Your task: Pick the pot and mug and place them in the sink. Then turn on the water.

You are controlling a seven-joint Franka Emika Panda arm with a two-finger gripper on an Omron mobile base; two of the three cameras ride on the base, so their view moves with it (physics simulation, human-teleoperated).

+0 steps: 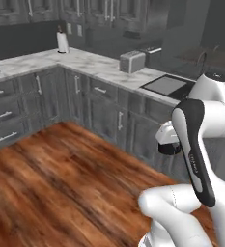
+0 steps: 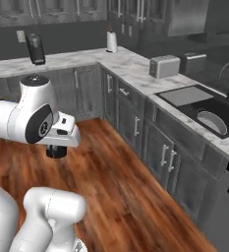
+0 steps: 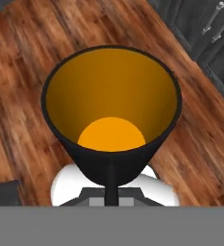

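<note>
My gripper (image 2: pixel 57 143) is shut on the mug (image 3: pixel 111 120), a black mug with an orange inside, and holds it over the wooden floor, well short of the counter. The mug (image 2: pixel 56 150) hangs as a dark cylinder under the white hand, and it shows the same way (image 1: pixel 169 148) from the left. The black sink (image 2: pixel 223 109) is set in the counter at the right, with a light grey drain panel (image 2: pixel 184 95) and a dark faucet (image 2: pixel 228 70). The grey pot (image 2: pixel 212 122) lies inside the basin. No water runs from the faucet.
A toaster (image 2: pixel 164 66) stands on the marble counter just left of the sink. At the counter's corner is a paper towel roll (image 2: pixel 111 41), with a dark coffee machine (image 2: pixel 35 48) on the back run. Grey cabinet fronts (image 2: pixel 135 123) line the floor's edge.
</note>
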